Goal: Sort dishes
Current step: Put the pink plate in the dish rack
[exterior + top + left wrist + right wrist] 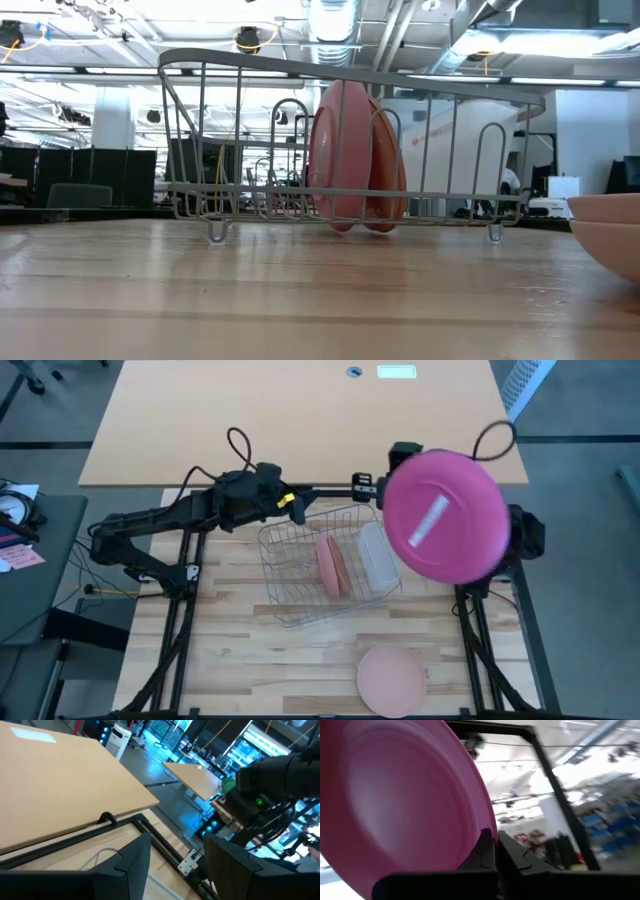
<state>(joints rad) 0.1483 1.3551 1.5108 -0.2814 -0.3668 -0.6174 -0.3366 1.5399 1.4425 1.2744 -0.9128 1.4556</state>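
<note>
A: How far can the sorting be judged to have got?

B: Partly done, it seems. Two salmon-orange plates (332,565) are stood on edge in the wire rack (290,600), and a translucent tub (377,557) is lodged at the rack's right side. A magenta plate (443,516) is held high above the bench, its rim pinched by the right tool (496,851), whose fingers are pressed together on it.

A: And what is left?

B: The magenta plate is not yet placed, and a pale pink plate (392,678) lies flat near the bench's front edge, well apart from the rack.

A: The other arm?

B: The left tool (172,865) is held spread and empty behind the rack.

A: The surface, the room?

B: A light wooden bench (240,670) is seen; beyond it, a tan tabletop (290,410) and an open workroom with ceiling ducts and strip lights.
</note>
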